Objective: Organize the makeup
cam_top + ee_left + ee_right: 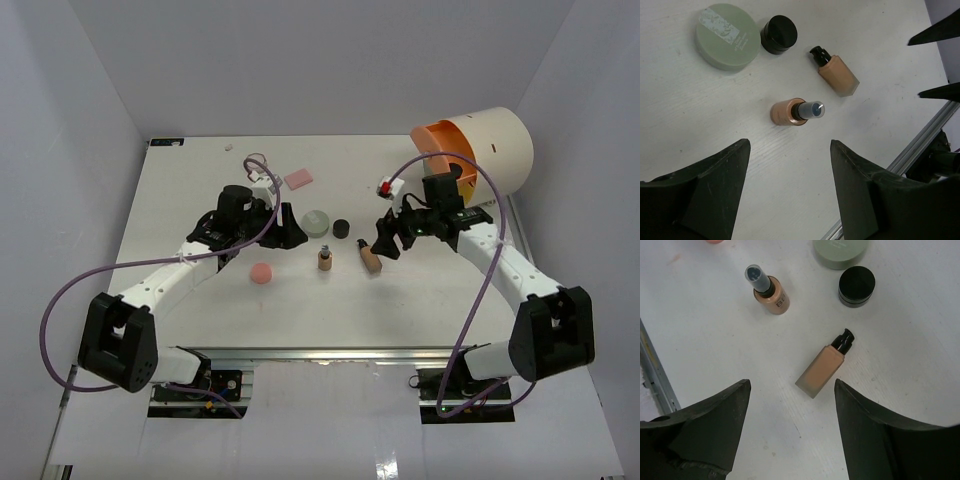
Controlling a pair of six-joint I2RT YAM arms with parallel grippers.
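The makeup lies mid-table: a grey-green compact (317, 222), a black jar (341, 228), a small brown bottle (325, 260) standing upright, a beige tube (371, 258) lying flat, a pink disc (261, 273) and a pink pad (298, 179). My left gripper (292, 232) hovers just left of the compact, open and empty. In the left wrist view the gripper (790, 143) looks down on the bottle (795, 111), tube (837, 74), jar (779, 34) and compact (727, 36). My right gripper (384, 238) is open beside the tube. In its wrist view the gripper (792, 383) has the tube (824, 369) just ahead of its jaws.
A large cream drum-shaped case (485, 150) with an orange front stands at the back right, behind the right arm. The table's metal front rail (920, 145) runs along the near edge. The right gripper's fingertips (940, 35) show at the right of the left wrist view.
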